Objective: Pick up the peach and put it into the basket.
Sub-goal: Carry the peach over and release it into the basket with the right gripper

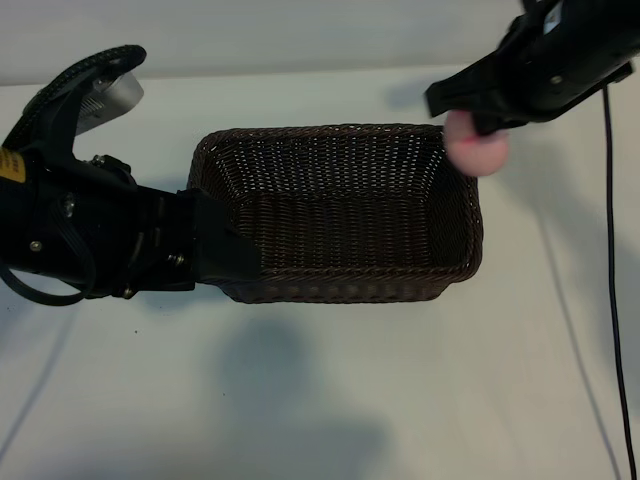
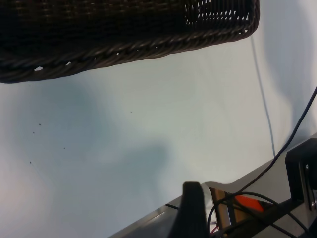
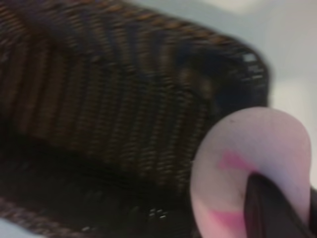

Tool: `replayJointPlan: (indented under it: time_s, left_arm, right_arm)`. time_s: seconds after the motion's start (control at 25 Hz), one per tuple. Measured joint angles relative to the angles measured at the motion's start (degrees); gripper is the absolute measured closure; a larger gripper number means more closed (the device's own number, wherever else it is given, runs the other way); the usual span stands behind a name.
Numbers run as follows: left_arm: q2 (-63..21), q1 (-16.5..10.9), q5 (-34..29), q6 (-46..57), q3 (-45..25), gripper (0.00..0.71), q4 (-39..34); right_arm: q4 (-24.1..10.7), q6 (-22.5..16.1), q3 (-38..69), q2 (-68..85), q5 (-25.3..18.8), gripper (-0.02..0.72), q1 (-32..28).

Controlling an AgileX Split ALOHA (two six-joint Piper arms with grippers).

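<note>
We see the peach (image 1: 478,150), smooth, round, pale pink, pinched in the right gripper (image 1: 470,122) just over the far right corner of the basket (image 1: 330,290), dark woven wicker w/ flaring sides. Left gripper (image 1: 225,250) spread wide, holding nothing, at basket's left end.

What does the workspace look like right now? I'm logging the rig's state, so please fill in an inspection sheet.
Surface: white table, bare around the basket.
Job's things: peach held above the basket's far right corner; basket holds nothing.
Clutter: nothing seen.
Grippers: right gripper shut on the peach; left gripper open at the basket's left end.
Cables: black cable along the table's right side.
Surroundings: cables and other gear seen beyond the table.
</note>
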State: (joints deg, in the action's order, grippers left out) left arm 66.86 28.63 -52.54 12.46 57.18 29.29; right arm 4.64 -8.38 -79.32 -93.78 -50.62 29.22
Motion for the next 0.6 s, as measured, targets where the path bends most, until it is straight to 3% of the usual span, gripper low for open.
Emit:
replayJointPlan:
  time_s: [0.28, 0.6]
  left_arm:
    - [0.0, 0.0, 0.0, 0.0, 0.0, 0.123, 0.0]
    - [0.0, 0.0, 0.0, 0.0, 0.0, 0.123, 0.0]
  right_arm:
    - [0.8, 1.1, -0.3, -3.0, 2.0, 0.660, 5.6]
    - [7.3, 7.9, -0.3, -13.1, 4.1, 0.660, 6.2]
